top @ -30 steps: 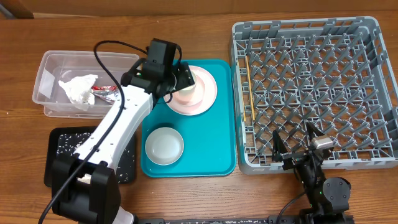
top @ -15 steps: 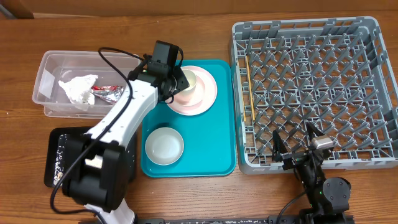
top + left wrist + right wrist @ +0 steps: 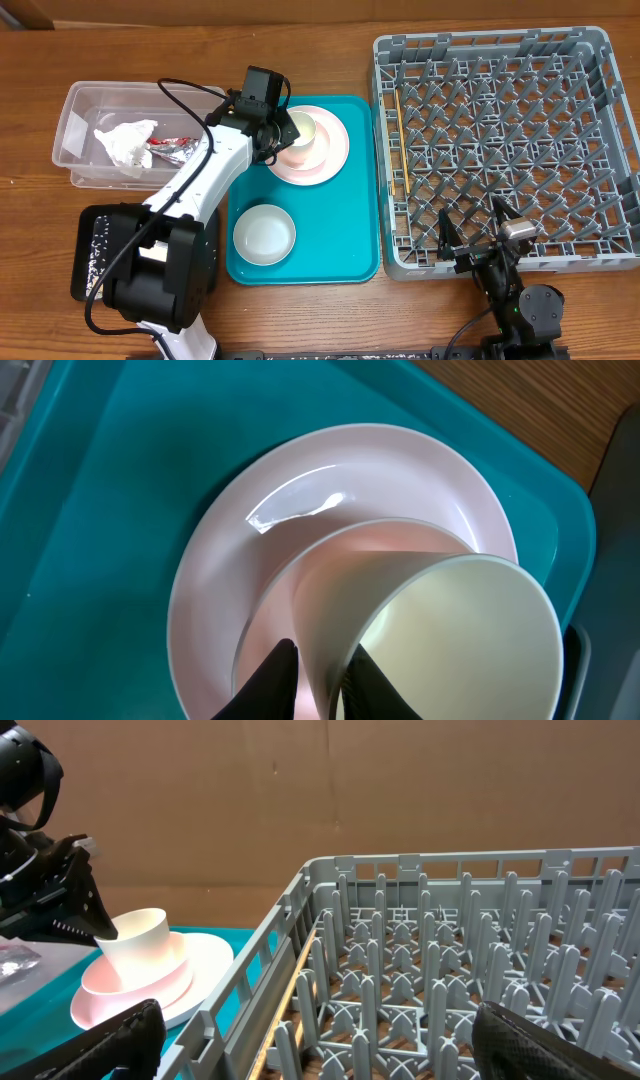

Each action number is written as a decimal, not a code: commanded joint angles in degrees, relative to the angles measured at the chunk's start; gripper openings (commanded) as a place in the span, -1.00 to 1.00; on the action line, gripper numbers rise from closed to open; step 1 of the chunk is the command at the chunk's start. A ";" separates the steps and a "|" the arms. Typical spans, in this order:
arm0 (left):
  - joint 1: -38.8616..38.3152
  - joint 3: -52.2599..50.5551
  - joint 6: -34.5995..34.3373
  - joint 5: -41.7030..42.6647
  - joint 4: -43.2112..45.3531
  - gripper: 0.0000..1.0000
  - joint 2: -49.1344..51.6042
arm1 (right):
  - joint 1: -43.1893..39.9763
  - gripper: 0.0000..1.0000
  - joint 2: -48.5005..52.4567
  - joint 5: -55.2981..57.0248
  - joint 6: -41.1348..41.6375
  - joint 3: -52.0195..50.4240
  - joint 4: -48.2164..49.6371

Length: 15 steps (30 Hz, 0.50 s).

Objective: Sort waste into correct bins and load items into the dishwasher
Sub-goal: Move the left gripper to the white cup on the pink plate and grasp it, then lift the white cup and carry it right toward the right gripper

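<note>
My left gripper (image 3: 290,128) is closing on the wall of the small cream cup (image 3: 450,630), one finger inside and one outside. The cup leans inside the pale pink bowl (image 3: 290,565), which sits on the pale pink plate (image 3: 300,470) on the teal tray (image 3: 340,230). A white bowl (image 3: 265,233) rests nearer the tray's front. The clear tub (image 3: 80,100) holds a white napkin (image 3: 125,142) and a foil wrapper (image 3: 170,150). The black tray (image 3: 95,250) lies partly under the arm. My right gripper (image 3: 320,1040) hangs open at the front edge of the grey dish rack (image 3: 490,40).
A thin wooden stick (image 3: 402,140) lies along the rack's left side, inside it. The rack's upright pegs (image 3: 470,950) fill the space ahead of the right gripper. Bare wooden table runs along the front and back edges.
The left gripper's fingers have nearly closed onto the cup's wall. The left arm has swung its elbow toward the back. The right arm has not moved.
</note>
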 commanded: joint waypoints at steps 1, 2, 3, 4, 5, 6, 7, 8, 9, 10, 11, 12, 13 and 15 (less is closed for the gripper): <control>0.09 0.26 -0.35 4.00 0.31 -0.66 0.28 | -0.07 1.00 -0.46 0.48 0.26 -0.59 0.31; 0.11 0.39 -0.33 5.20 0.42 -0.66 0.09 | -0.07 1.00 -0.46 0.48 0.26 -0.59 0.31; 0.20 0.55 -0.15 6.23 0.42 -0.67 -0.07 | -0.07 1.00 -0.46 0.48 0.28 -0.59 0.31; 0.33 0.83 0.11 7.04 0.37 -0.70 -0.31 | -0.07 1.00 -0.46 0.48 0.28 -0.59 0.31; 0.52 1.22 0.52 8.48 0.33 -0.76 -0.52 | -0.07 1.00 -0.46 0.48 0.28 -0.59 0.33; 0.79 1.64 0.98 10.10 0.24 -0.83 -0.92 | -0.07 1.00 -0.46 0.48 0.26 -0.59 0.31; 1.18 2.05 1.55 11.91 0.20 -0.88 -1.16 | -0.07 1.00 -0.46 0.48 0.26 -0.59 0.31; 1.66 2.54 2.21 14.34 0.09 -0.92 -1.51 | -0.07 1.00 -0.46 0.48 0.26 -0.59 0.31; 2.19 2.95 2.75 16.44 -0.04 -0.91 -1.84 | -0.07 1.00 -0.46 0.46 0.28 -0.59 0.33; 2.89 3.32 3.17 18.95 -0.24 -0.92 -2.25 | -0.07 1.00 -0.46 0.39 0.31 -0.59 0.33; 3.58 3.61 3.32 21.22 -0.52 -0.92 -2.64 | -0.07 1.00 -0.46 0.24 0.31 -0.59 0.33; 4.76 3.98 3.34 24.72 -1.14 -0.92 -3.26 | -0.07 1.00 -0.46 -0.04 0.31 -0.59 0.37; 6.64 4.20 3.37 29.55 -1.53 -0.92 -4.20 | -0.07 1.00 -0.44 -0.20 0.37 -0.55 0.59; 9.46 4.20 4.26 36.76 -1.51 -0.92 -5.42 | -0.07 1.00 -0.46 -0.20 2.49 0.11 0.59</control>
